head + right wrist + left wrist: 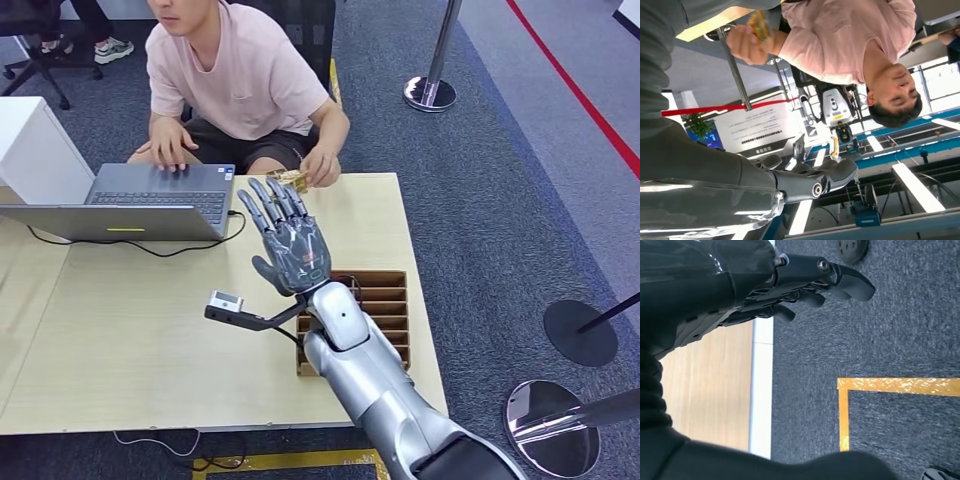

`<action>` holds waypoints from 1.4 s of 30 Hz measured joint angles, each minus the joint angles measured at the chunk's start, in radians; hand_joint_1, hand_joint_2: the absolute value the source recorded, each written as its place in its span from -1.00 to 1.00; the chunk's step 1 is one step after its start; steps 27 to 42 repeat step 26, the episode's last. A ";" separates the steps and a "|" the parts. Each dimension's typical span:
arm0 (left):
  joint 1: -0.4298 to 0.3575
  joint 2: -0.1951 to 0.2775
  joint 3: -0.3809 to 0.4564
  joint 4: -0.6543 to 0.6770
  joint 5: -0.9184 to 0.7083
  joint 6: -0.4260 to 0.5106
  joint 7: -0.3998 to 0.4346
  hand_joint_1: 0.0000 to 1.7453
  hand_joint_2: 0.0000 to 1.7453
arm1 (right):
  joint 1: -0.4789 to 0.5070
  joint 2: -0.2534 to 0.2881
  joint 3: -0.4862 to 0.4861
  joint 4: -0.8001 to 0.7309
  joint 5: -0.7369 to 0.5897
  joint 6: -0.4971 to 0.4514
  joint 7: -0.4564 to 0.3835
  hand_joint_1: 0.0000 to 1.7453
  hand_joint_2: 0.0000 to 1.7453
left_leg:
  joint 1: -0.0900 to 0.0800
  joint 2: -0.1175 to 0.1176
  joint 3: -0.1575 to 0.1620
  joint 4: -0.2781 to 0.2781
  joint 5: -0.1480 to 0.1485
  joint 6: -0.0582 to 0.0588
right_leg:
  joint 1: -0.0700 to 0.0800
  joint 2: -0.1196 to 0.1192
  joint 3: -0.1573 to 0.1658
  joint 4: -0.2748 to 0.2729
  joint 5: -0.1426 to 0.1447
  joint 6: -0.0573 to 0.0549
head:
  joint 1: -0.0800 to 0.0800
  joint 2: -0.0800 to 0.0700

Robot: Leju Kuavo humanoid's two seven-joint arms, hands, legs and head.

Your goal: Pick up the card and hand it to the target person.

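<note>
Right robot hand (pixel 290 243): raised above the pale wooden table (pixel 151 330), fingers spread and straight, holding nothing, reaching toward the far edge.
Left robot hand (pixel 806 285): hangs beside the table edge over grey carpet, fingers loosely extended, nothing in them.
Small yellowish card (pixel 293 180): pinched in the hand of the person in a pink T-shirt (pixel 234 80), just beyond the right robot hand's fingertips.
Brown slotted wooden tray (pixel 385 310): under the right forearm, near the right table edge.
Open grey laptop (pixel 143 200): far left, the person's other hand on it.
</note>
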 joint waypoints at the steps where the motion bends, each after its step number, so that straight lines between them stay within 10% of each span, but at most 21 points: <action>1: 0.000 0.000 0.000 0.000 0.001 0.001 0.000 -1.00 -1.00 | -0.001 -0.001 -0.010 0.003 -0.015 0.000 -0.006 -1.00 1.00 | 0.000 0.000 0.000 0.000 0.000 0.000 | 0.000 0.000 0.000 0.000 0.000 0.000 | 0.000 0.000; 11: 0.001 0.001 0.000 0.000 0.021 0.012 0.000 -1.00 -1.00 | -0.097 -0.009 -0.180 0.070 -0.360 0.012 -0.073 -1.00 1.00 | 0.000 0.000 0.000 0.000 0.000 0.000 | 0.000 0.000 0.000 0.000 0.000 0.000 | 0.000 0.000; 17: 0.005 0.003 0.000 0.000 0.028 0.013 0.000 -1.00 -1.00 | -0.180 -0.114 -0.245 0.099 -0.691 0.126 -0.054 -1.00 1.00 | -0.001 -0.001 0.000 0.001 0.001 0.001 | -0.001 -0.001 0.000 0.000 0.001 0.001 | 0.000 0.000; 26: 0.012 0.002 0.000 0.000 0.039 0.021 0.000 -1.00 -1.00 | -0.185 -0.235 -0.304 0.099 -0.829 0.179 -0.057 -1.00 1.00 | -0.001 -0.001 -0.001 0.001 0.001 0.001 | -0.001 -0.002 -0.001 -0.001 0.001 0.001 | 0.000 0.000; 42: 0.012 0.002 0.000 0.000 0.039 0.021 0.000 -1.00 -1.00 | -0.185 -0.235 -0.304 0.099 -0.829 0.179 -0.057 -1.00 1.00 | -0.001 -0.001 -0.001 0.001 0.001 0.001 | -0.001 -0.002 -0.001 -0.001 0.001 0.001 | 0.000 0.000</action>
